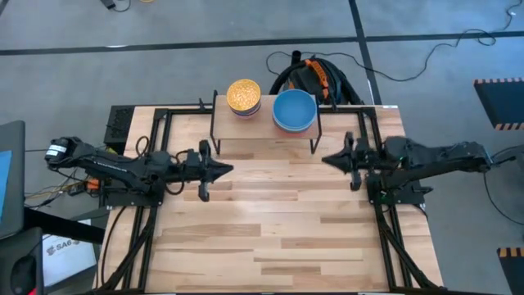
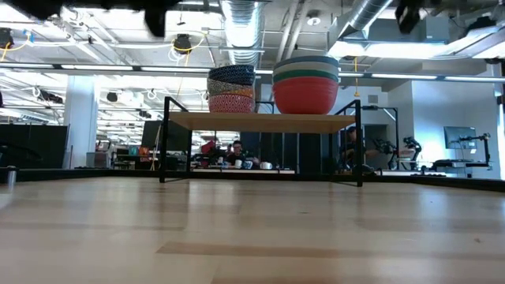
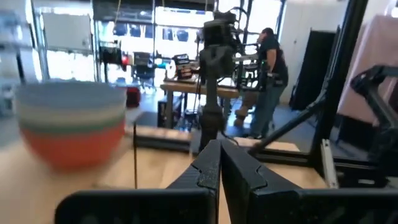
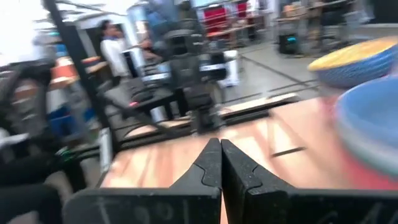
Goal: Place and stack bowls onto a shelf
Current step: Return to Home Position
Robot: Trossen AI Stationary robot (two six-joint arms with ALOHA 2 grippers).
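High view: the light-wood bench [image 1: 270,221] fills the middle, and the shelf [image 1: 262,141] stands on its black legs at the bench's 12 o'clock edge. The left arm [image 1: 123,168] lies along the 9 o'clock side and the right arm [image 1: 426,160] along the 3 o'clock side. Both are held high and point inward toward each other, well apart from the shelf's front edge.

All the bowls in view sit on the shelf in 2 stacks, just beside each other. The larger stack [image 2: 306,84] is toward 3 o'clock on the board: a red bowl at the bottom, green and cream rims above it, and a blue bowl [image 1: 294,111] on top. The smaller stack [image 2: 231,88] is toward 9 o'clock, made of patterned bowls, red-and-white lowest and dark blue higher up, and its top bowl [image 1: 243,96] shows a yellow inside from above.

The left gripper [image 3: 219,144] has its 2 fingers pressed together with nothing between them, hanging above bare bench at about 10 o'clock. The right gripper [image 4: 220,143] is likewise closed and empty, at about 2 o'clock.

Beyond the bench, a person [image 3: 270,74] stands in the room behind
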